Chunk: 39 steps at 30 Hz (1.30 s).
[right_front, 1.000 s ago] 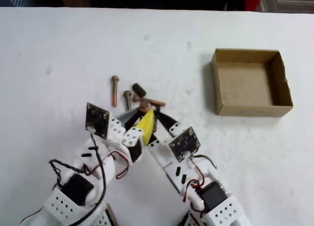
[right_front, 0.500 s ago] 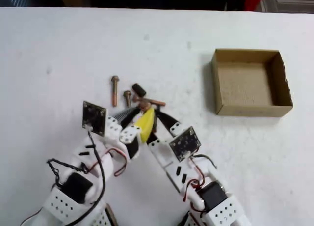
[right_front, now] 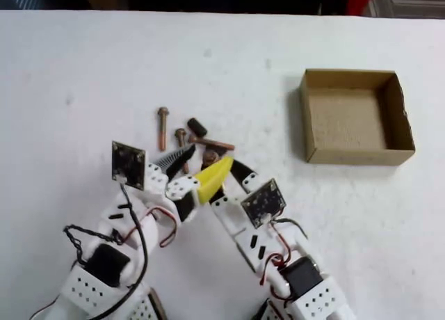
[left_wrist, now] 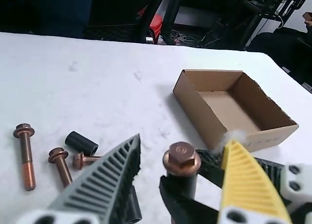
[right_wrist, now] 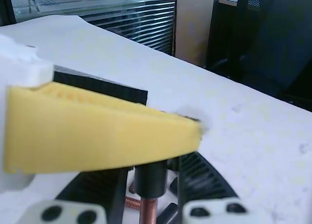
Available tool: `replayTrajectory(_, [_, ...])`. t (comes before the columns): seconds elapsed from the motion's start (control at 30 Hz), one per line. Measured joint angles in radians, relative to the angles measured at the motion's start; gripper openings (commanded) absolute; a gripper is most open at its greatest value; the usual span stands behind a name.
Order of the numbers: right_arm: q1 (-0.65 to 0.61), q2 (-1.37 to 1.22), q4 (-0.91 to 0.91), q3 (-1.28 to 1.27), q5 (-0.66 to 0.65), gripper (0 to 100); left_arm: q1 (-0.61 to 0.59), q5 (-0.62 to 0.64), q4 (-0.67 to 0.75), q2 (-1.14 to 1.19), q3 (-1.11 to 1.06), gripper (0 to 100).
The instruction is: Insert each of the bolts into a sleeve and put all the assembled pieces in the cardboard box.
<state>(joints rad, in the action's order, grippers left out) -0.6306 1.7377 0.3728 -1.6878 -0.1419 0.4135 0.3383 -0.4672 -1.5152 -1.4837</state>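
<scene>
A copper bolt (left_wrist: 181, 158) stands head-up in a black sleeve (right_wrist: 151, 177), its threaded end poking out below. My right gripper (right_wrist: 148, 185) is shut on that sleeve, near the table's middle front (right_front: 221, 167). My left gripper (left_wrist: 184, 141) is open around the bolt head, grey finger (right_front: 177, 155) on one side and yellow finger (right_front: 214, 172) on the other, neither touching it. Loose on the table lie a long bolt (right_front: 162, 127), a shorter bolt (right_front: 181, 138), a third bolt (right_front: 214, 144) and spare black sleeves (right_front: 197, 127). The cardboard box (right_front: 351, 155) sits open at the right.
The loose bolts and sleeves lie just beyond both grippers, left of centre. The box (left_wrist: 195, 104) is a short way right of the held piece, with bare white table between them. Both arms crowd the front middle, their fingers overlapping.
My left gripper has opened and let go of the bolt, its grey finger swinging left and its wrist drawing back left. The right gripper keeps the sleeve with the bolt in place.
</scene>
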Motion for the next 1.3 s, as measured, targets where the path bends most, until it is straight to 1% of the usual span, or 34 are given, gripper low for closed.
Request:
replayTrajectory(0.07, [0.000,0.000,0.000,0.000,0.000,1.7,-0.012,0.000,0.000,0.000,0.006,27])
replayTrajectory(0.1, [0.000,0.000,0.000,0.000,0.000,1.7,-0.026,0.000,0.000,0.000,0.018,25])
replayTrajectory(0.27, [0.046,0.000,0.035,0.000,0.000,1.7,-0.118,-0.002,0.000,0.000,0.048,3])
replayTrajectory(0.3, [0.055,0.000,0.035,0.000,0.000,1.7,-0.140,-0.003,0.000,0.000,0.048,1])
replayTrajectory(0.37, [0.080,0.000,0.035,0.000,0.000,1.7,-0.184,-0.037,0.000,0.000,0.048,4])
replayTrajectory(0.47, [0.106,0.000,0.069,0.000,0.000,1.7,-0.232,-0.080,-0.006,0.000,0.049,2])
replayTrajectory(0.6, [0.173,0.000,0.187,0.038,0.000,1.7,-0.281,-0.100,-0.117,0.000,0.072,2])
replayTrajectory(0.7, [0.249,0.000,0.307,0.112,0.000,1.7,-0.301,-0.161,-0.203,0.000,0.075,2])
replayTrajectory(0.8, [0.298,-0.002,0.385,0.180,0.000,1.7,-0.327,-0.192,-0.270,0.000,0.075,2])
replayTrajectory(1.1, [0.419,0.000,0.575,0.410,-0.006,1.7,-0.356,-0.255,-0.279,-0.002,-0.040,2])
replayTrajectory(1.2, [0.480,-0.026,0.609,0.503,-0.064,1.7,-0.361,-0.278,-0.279,0.000,-0.081,2])
replayTrajectory(1.3, [0.559,-0.118,0.614,0.583,-0.110,1.7,-0.402,-0.290,-0.279,0.000,-0.101,2])
